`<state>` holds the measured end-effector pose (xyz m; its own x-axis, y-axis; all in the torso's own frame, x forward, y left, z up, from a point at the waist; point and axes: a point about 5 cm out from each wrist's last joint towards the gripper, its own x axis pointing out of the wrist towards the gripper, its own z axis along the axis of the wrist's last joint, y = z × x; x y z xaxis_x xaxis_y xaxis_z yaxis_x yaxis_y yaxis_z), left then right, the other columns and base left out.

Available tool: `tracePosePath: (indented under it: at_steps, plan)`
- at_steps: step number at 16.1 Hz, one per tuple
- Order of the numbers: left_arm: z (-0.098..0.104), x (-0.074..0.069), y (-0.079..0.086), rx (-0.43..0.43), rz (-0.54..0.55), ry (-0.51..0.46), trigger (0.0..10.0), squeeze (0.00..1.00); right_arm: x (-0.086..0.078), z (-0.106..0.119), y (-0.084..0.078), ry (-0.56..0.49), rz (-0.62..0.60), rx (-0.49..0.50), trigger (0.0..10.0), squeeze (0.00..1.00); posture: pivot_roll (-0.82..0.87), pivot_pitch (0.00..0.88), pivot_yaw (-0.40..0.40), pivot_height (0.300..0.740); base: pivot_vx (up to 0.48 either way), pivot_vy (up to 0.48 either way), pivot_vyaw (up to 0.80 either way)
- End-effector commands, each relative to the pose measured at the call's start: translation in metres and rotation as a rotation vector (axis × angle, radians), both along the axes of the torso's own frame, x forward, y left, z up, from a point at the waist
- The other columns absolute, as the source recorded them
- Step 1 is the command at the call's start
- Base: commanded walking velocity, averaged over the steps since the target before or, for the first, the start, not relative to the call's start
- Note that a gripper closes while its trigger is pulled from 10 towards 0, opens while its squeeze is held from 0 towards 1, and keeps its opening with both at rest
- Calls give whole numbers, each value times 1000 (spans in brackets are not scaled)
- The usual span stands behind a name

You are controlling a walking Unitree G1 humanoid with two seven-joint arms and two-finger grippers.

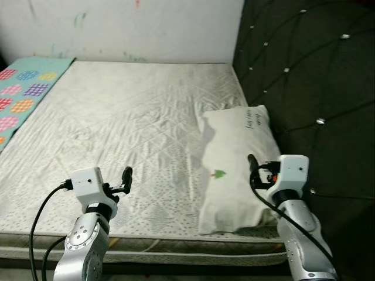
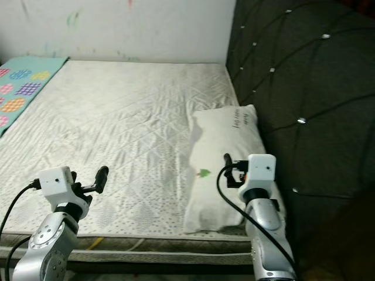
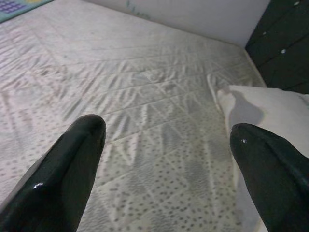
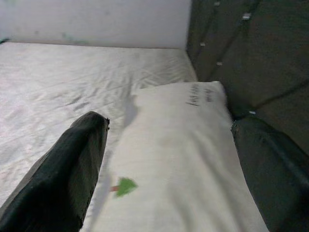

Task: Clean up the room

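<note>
R gripper (image 4: 164,169) jaws apart, over pillow (image 1: 234,170) | L gripper (image 3: 169,164) apart, bare mattress (image 1: 129,117) ahead | tip: drop straight, pinch pillow mid.

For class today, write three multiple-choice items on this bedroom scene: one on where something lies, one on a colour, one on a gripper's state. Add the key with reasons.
1. Where does the pillow lie on the mattress?
A. by the dark headboard
B. on the patterned blanket
C. on the floor

2. What colour is the small tree print on the pillow?
A. red
B. green
C. blue

3. How are the fingers of the right gripper?
A. shut on the pillow
B. shut on nothing
C. open

Key: 1 A, the pillow's long side runs along the headboard. 2 B, the print shows green in the head and right wrist views. 3 C, the right wrist view shows the pillow in a wide gap between the two fingers.
</note>
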<state>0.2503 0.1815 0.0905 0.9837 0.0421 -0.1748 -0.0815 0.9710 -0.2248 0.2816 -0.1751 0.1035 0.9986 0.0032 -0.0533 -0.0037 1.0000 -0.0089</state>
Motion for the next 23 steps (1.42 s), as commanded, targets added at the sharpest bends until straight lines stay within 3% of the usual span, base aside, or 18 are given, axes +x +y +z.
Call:
tracePosePath:
  at_steps: [1,6,20,23]
  plan:
    - [3,0,2,3,9,-2,10000,0,1,5,4,-5,16,0,10000,0,-92,0,6,740,0,330,0]
    - [3,0,2,-7,9,3,10000,0,2,4,-1,5,0,-37,10000,0,-97,0,7,740,0,370,0]
    - [4,4,3,16,20,12,10000,0,6,5,3,-4,14,-78,10000,0,-90,0,10,740,0,480,0]
    - [5,3,3,-14,24,-11,10000,0,7,4,4,0,24,-85,10000,0,-94,0,10,740,0,0,0]
